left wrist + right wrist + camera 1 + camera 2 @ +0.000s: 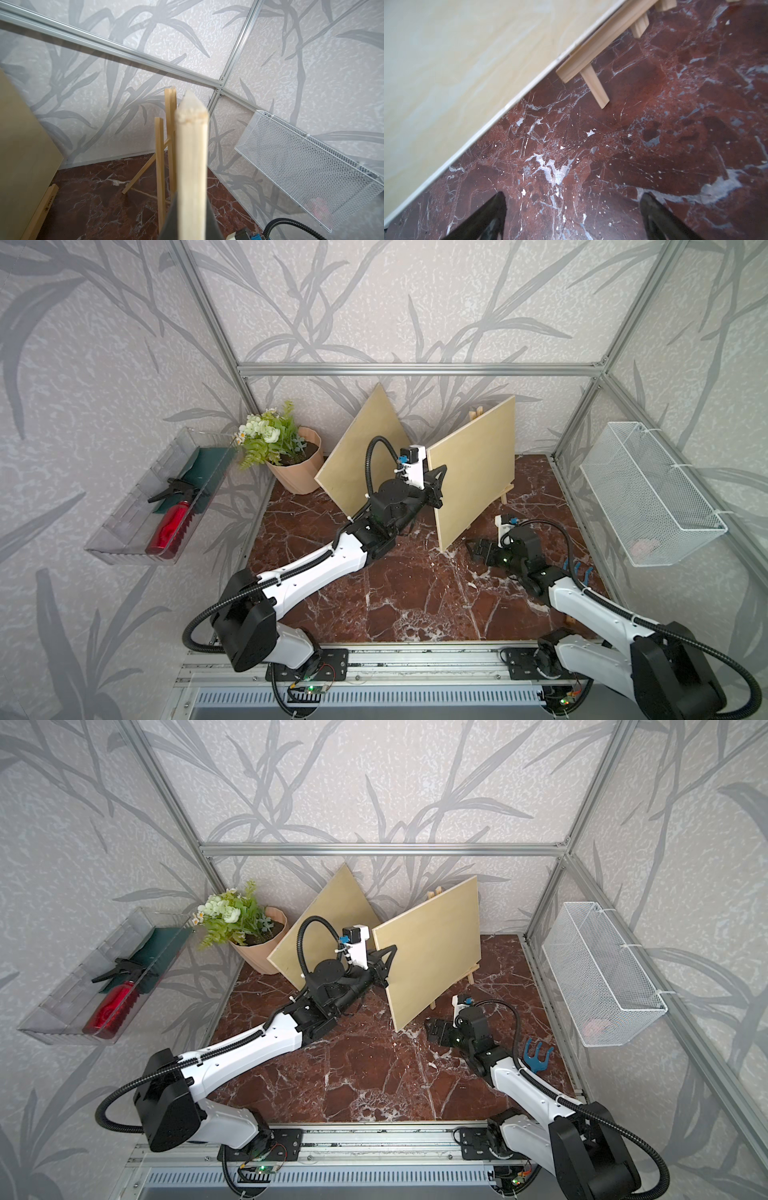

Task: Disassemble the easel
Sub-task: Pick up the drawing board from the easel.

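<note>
**Observer:** Easel: position, heading?

**Me:** It is on the back-right part of the bench (395, 593). The pale wooden easel (476, 413) stands with its long axis near vertical, leaning back toward the rear wall. Both top views show only its tip and two feet past the panel. The left wrist view gives its back: square-cut slats (170, 124) and one strut slanting down to the bench.

**Observer:** The panel?

**Me:** A flat plywood panel (473, 464), smooth, cream-yellow and rectangular. It stands against the easel's front, lower edge at the ledge (600, 43). Its near edge lies toward bench centre and its far edge toward the back-right corner. Its face is turned to my right jaws.

**Observer:** Jaws?

**Me:** Left jaws pinching the panel's near upright edge, partway up. The edge runs straight out between the dark fingers (169, 226). Right jaws spread wide, holding nothing, low over red, white-veined marble. Their fingers (483, 218) are aimed at the panel's bottom edge, apart from it.

**Observer:** Else?

**Me:** A second plywood sheet (365, 448), tilted like a diamond, leans at the rear wall beside a ribbed pot (299, 472).
</note>
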You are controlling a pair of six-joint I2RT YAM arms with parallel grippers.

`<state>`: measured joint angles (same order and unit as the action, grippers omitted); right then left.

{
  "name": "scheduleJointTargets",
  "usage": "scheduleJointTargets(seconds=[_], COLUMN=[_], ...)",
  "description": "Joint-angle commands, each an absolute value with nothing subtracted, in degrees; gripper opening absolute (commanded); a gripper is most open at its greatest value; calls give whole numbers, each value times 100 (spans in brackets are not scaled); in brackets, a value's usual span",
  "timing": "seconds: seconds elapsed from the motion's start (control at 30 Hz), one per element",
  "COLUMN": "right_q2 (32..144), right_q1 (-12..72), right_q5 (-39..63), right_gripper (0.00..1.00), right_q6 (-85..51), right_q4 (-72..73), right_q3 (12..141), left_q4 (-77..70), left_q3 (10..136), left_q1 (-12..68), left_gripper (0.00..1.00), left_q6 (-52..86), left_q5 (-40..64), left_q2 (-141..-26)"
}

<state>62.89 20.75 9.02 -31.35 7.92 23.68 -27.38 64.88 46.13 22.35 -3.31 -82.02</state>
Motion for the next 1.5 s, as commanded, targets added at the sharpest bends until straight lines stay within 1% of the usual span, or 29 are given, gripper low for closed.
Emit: scheduleJointTargets(seconds=[0.0,0.23,0.5,0.7,1.03,1.47], right_q2=[6154,6060,6135,6058,5943,5037], right_q1=[2109,2109,2109,2109,2109,2109], right_q5=[826,800,694,670,718,1036], right_gripper=[99,99,99,99,99,99], right_q6=[-3032,-3010,-2940,-2897,-2892,-2967], right_q4=[816,822,826,791,787,549], right_q3=[2532,2504,2522,2515,2505,2465], left_q4=[-3927,-3837,-3898,-3808,-3714,-3342], left_q3=[7011,7102,7362,7779,8014,8281], left_q1=[4676,4680,4678,4681,4689,4689], left_gripper=[0,0,0,0,0,0], left_q6=[2502,2474,2459,2580,2800,2997], left_q5=[-131,-242,-347,-266,-183,-141], left_q2=[-7626,-7468,-7548,-7757,-7652,-7156])
